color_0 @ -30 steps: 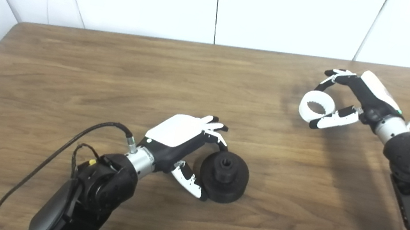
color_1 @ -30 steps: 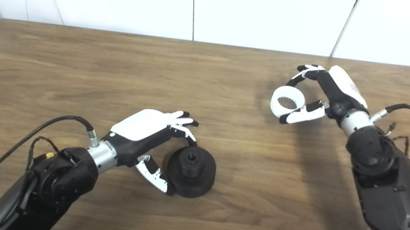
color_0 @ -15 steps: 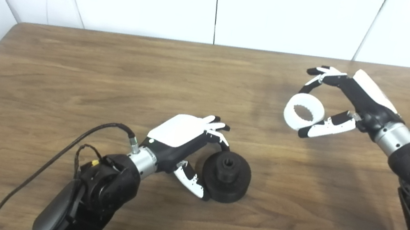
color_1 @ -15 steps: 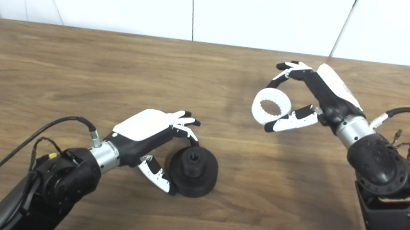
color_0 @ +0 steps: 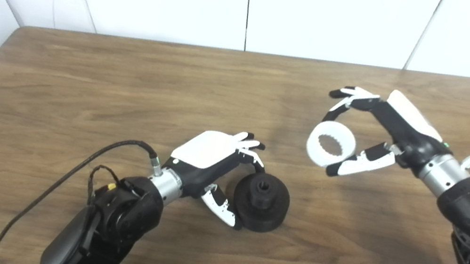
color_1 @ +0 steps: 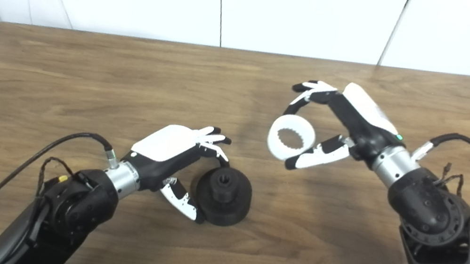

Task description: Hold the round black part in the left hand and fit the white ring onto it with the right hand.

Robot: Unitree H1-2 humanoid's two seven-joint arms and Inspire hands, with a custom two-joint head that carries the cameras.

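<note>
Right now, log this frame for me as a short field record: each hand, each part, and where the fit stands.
left hand: fingers and thumb closed around the round black part, at its left side
round black part: resting on the table, central hub facing up
right hand: holding the white ring in the air
white ring: toothed inner edge, up and right of the black part, apart from it
fit: not yet made

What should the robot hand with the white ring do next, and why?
Probably carry the white ring down and left until it sits over the round black part. The right robot hand holds it in the air, off to the side; the left robot hand steadies the part.
</note>
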